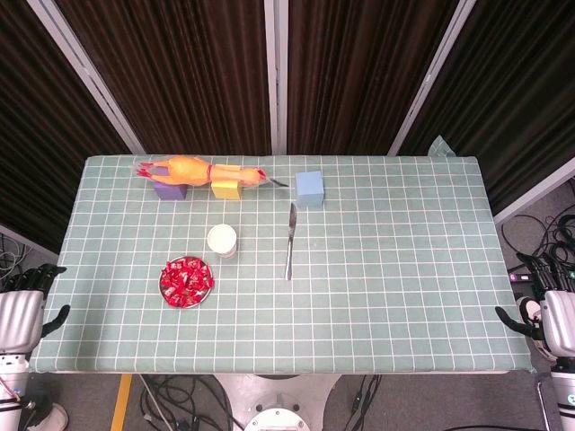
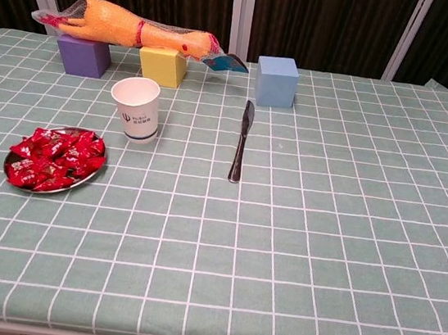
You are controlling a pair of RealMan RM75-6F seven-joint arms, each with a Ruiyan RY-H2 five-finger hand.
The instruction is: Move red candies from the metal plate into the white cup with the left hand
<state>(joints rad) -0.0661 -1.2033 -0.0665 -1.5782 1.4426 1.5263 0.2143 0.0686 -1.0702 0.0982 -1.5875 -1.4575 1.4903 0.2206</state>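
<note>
A small metal plate [image 1: 164,289] [image 2: 15,164] heaped with several red wrapped candies [image 1: 186,279] [image 2: 56,159] sits on the left half of the green checked table. Just behind it stands an upright white paper cup [image 1: 222,240] [image 2: 135,109]. My left hand [image 1: 24,299] hangs off the table's left edge, well left of the plate, fingers apart and holding nothing. My right hand [image 1: 546,305] hangs off the right edge, also holding nothing. Neither hand shows in the chest view.
A table knife [image 1: 290,240] [image 2: 241,141] lies lengthwise right of the cup. At the back stand a purple block [image 1: 169,189] [image 2: 83,56], a yellow block [image 1: 225,189] [image 2: 162,65] and a blue block [image 1: 309,187] [image 2: 276,80]; a rubber chicken [image 1: 199,171] [image 2: 126,29] lies across the first two.
</note>
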